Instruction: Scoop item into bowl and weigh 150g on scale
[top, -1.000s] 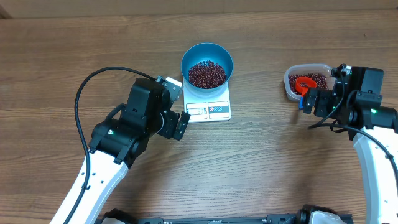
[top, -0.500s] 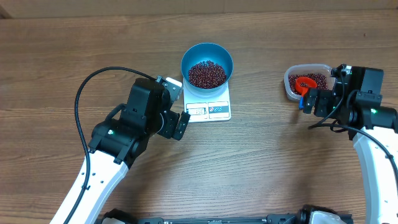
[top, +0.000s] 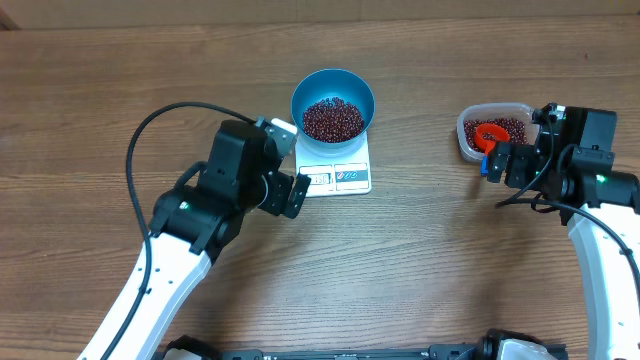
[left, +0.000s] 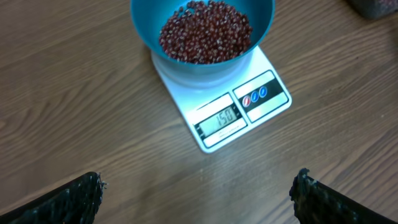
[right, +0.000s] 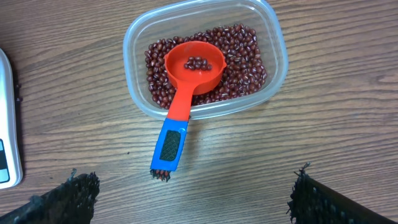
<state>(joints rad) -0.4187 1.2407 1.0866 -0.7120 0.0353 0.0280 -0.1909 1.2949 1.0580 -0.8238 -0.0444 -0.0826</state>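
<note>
Overhead: a brown wood-grain tabletop (top: 420, 260) fills nearly the whole frame. The white kitchen scale (top: 338, 176) sits at its middle, with the blue bowl (top: 333, 82) on its platform and a heap of dark red beans (top: 333, 119) in the bowl. The left gripper (top: 292, 162) hangs just beside the scale's left edge, a black cable (top: 150, 130) looping from its arm. Well apart to the right, the right gripper (top: 515, 140) sits beside a clear plastic tub (top: 466, 143).

Left wrist: both fingers (left: 78, 196) stand wide apart over bare wood, holding nothing. The scale's display (left: 219, 119) reads 150.

Right wrist: the jaws are spread wide and empty. The tub holds more beans, and a red scoop (right: 193, 65) with a few beans in it lies on them. Its blue handle (right: 169, 146) sticks out over the rim, above the wood.
</note>
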